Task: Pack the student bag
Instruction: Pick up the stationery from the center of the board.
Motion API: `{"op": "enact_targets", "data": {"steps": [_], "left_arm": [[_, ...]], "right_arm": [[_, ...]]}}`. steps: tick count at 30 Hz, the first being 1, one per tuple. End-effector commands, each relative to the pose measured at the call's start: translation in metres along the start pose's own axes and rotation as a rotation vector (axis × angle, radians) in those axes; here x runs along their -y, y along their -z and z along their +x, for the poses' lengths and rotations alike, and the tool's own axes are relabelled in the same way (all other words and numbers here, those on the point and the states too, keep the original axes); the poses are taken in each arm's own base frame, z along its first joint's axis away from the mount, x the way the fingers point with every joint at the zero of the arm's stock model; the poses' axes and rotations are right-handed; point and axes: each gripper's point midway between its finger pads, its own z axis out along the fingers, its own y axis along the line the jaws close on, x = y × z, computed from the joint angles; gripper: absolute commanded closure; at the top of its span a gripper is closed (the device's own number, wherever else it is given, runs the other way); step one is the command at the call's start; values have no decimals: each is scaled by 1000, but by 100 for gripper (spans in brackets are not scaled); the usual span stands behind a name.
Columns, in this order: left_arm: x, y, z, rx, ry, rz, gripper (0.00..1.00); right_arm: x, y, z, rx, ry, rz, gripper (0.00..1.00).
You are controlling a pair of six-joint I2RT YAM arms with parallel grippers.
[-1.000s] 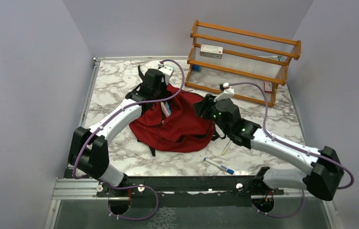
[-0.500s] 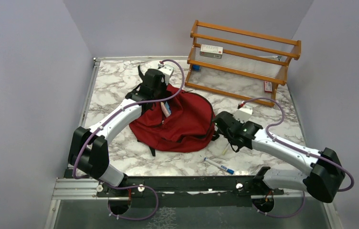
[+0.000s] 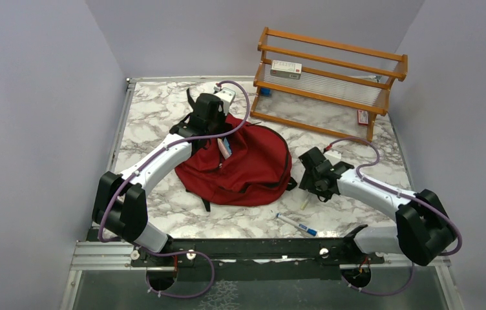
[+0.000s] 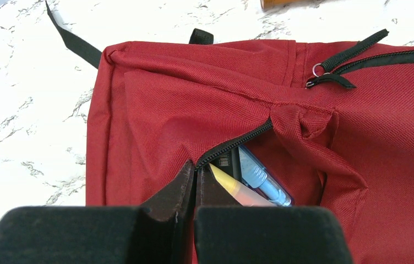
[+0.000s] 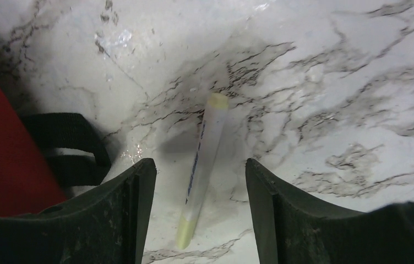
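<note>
Dark-red fabric marks the student bag (image 3: 240, 168), which lies slumped on the marble table top (image 3: 156, 116) just ahead of your 2 arms, nearer the left one; its zip opening faces the left arm, and the left wrist view shows a yellow marker (image 4: 232, 188) and a blue pen (image 4: 260, 179) side by side inside that opening; your left gripper (image 4: 195, 179) has its jaws pressed fully together at the end of the zip, pinching the edge of the bag's fabric; a black strap (image 5: 67, 146) trails from the bag's right side onto the marble; just beside that strap your right gripper (image 5: 200, 165) hangs low with its jaws spread wide and nothing in them; a white pen with yellow ends (image 5: 203, 154) lies flat on the table between the 2 fingers, touched by neither; nearer the arm bases, apart from the bag, a white pen with a blue cap (image 3: 297, 226) lies on the marble; at the far right of the table stands a wooden rack (image 3: 331, 84), with a small white box (image 3: 285, 68) on its upper shelf.
</note>
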Motion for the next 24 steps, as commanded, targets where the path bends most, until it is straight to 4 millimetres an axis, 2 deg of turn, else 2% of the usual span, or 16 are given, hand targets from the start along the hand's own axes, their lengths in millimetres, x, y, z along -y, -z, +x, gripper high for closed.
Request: {"op": "enact_targets", "data": {"steps": [1, 8, 16, 21, 24], "left_arm": [[-12, 6, -14, 38, 6, -37, 100], [-14, 11, -18, 54, 10, -46, 100], [-12, 7, -15, 43, 10, -34, 100], [-12, 7, -15, 42, 11, -36, 100], [-12, 6, -13, 36, 7, -39, 100]], "right_arm": [[-17, -6, 8, -61, 46, -64, 35], [-8, -11, 14, -89, 66, -17, 39], [-14, -26, 36, -172, 43, -76, 50], [-11, -31, 43, -190, 43, -77, 60], [-11, -28, 39, -165, 28, -90, 70]]}}
